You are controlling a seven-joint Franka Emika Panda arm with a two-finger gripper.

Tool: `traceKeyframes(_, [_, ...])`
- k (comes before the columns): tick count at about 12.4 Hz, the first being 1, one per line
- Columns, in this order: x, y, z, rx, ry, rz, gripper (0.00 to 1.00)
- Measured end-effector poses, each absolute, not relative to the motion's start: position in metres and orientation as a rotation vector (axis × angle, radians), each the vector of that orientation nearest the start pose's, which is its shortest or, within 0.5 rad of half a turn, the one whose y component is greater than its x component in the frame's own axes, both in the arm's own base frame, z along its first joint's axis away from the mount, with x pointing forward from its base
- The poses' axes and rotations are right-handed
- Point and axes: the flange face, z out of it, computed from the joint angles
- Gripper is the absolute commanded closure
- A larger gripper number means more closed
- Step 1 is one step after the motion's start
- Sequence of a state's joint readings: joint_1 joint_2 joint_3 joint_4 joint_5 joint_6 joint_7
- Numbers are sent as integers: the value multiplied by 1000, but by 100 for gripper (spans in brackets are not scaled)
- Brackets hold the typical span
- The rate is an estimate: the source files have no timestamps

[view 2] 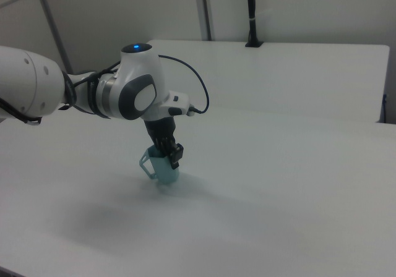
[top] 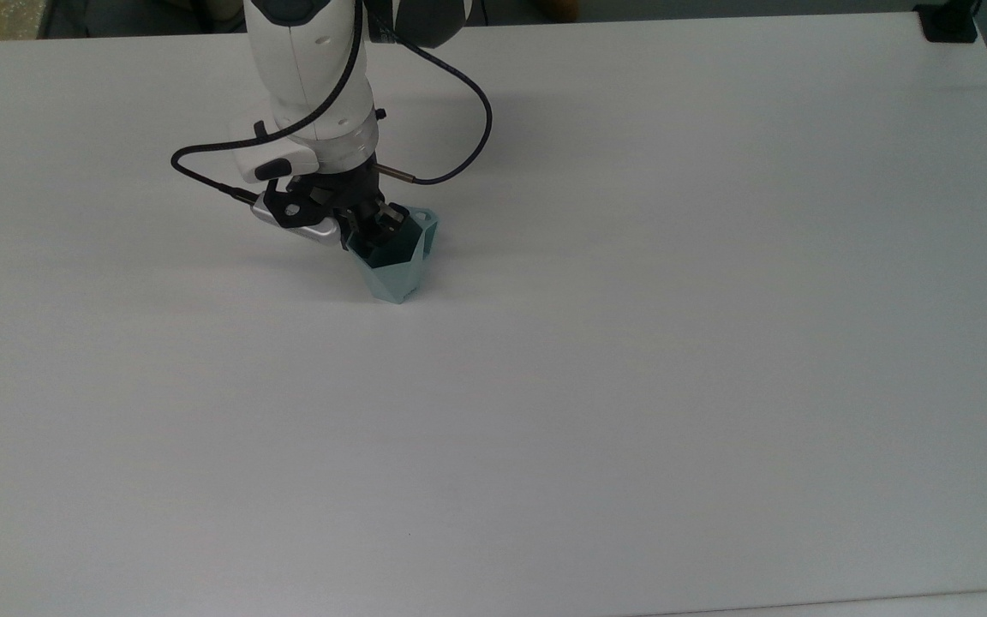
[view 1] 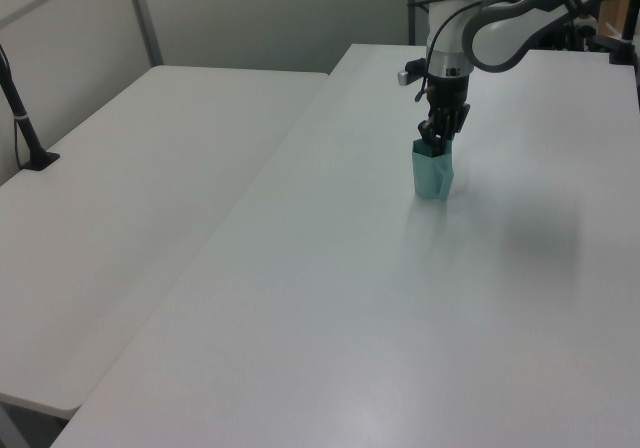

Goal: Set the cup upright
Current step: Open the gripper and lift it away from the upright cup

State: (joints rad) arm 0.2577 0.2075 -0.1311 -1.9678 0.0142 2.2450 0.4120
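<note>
Gripping the cup [top: 395, 267] rim (mouth up): gripper [top: 371, 224], on table [top: 631, 343].

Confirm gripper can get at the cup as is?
Likely yes: the gripper is already at the cup, fingers over its rim from above, and the table around it is bare. The cup stands about upright.

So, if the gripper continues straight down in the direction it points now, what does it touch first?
The gripper points down with its fingertips at the rim of the cup. Going straight on, it would probably meet the cup's inside first, then the white table beneath; depth is uncertain.
</note>
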Motion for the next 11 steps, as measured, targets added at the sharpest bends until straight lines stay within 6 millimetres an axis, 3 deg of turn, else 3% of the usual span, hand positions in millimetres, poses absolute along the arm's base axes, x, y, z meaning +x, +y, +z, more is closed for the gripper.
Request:
traceKeyframes(2, [598, 80, 380, -3099, 451, -127, 0])
traceKeyframes(4, [598, 83, 400, -3093, 426, -153, 0])
traceKeyframes(5, [598, 84, 420, -3096, 381, -157, 0])
traceKeyframes(8, [595, 80, 506, -3070, 345, -248, 0])
traceKeyframes(10, [575, 66, 563, -3086, 244, -207, 0])
traceKeyframes(11, [566, 61, 574, -3096, 181, -174, 0])
